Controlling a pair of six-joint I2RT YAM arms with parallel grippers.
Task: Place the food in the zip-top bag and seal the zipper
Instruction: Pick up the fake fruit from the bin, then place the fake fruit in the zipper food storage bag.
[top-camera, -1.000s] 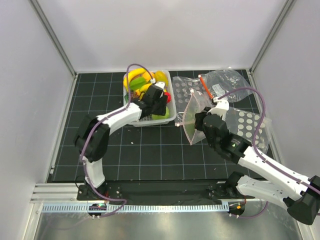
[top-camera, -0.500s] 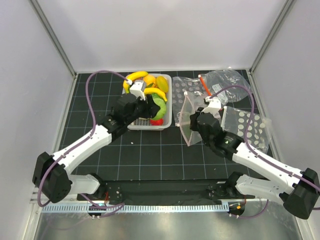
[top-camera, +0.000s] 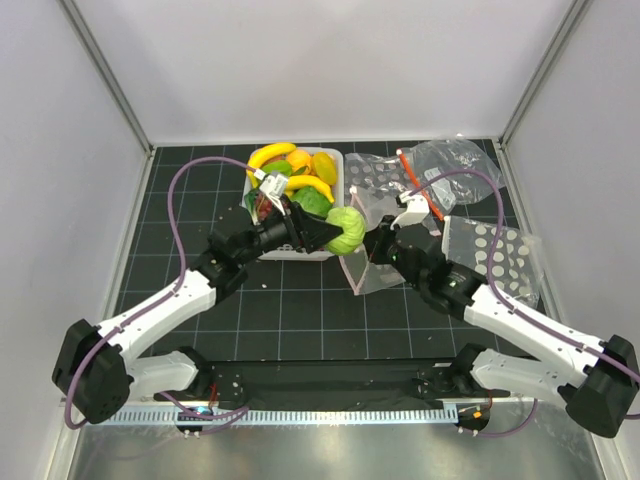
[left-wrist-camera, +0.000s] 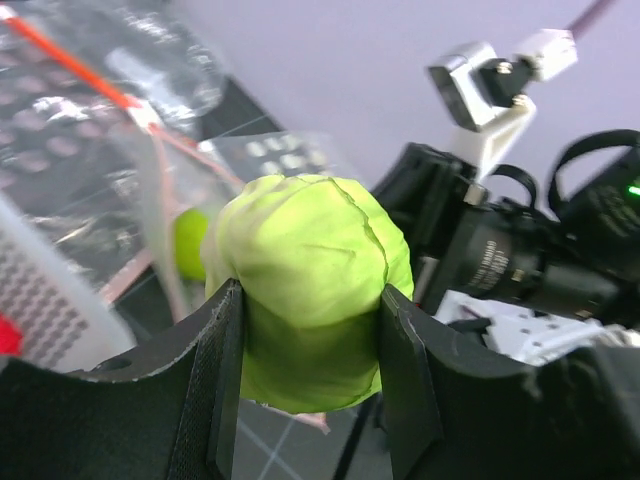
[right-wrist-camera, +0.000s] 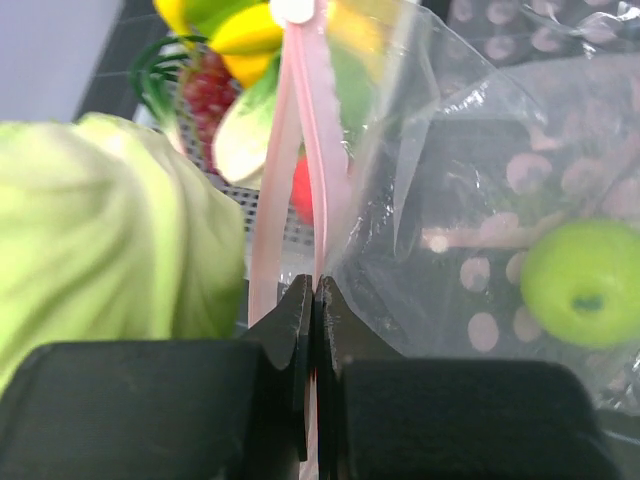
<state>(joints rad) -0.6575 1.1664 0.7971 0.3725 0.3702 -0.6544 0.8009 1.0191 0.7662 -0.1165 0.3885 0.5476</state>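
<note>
My left gripper (top-camera: 330, 234) is shut on a pale green lettuce (top-camera: 346, 230), seen close in the left wrist view (left-wrist-camera: 310, 280) and held right at the open mouth of the zip-top bag (top-camera: 372, 268). My right gripper (top-camera: 372, 250) is shut on one lip of the bag's pale pink zipper (right-wrist-camera: 318, 180) and holds the mouth up. A green apple-like piece (right-wrist-camera: 584, 282) lies inside the bag. More food, with yellow bananas (top-camera: 275, 154), green pieces and a red piece, stays in the white mesh basket (top-camera: 333, 172).
A second clear bag with an orange-red strip (top-camera: 412, 172) lies at the back right. A dotted clear sheet (top-camera: 492, 250) lies right of my right arm. Frame posts stand at the back corners.
My left gripper lifted the lettuce out of the basket and carried it right to the bag's mouth. My right gripper shifted the bag left and lower, tilting its mouth toward the lettuce.
</note>
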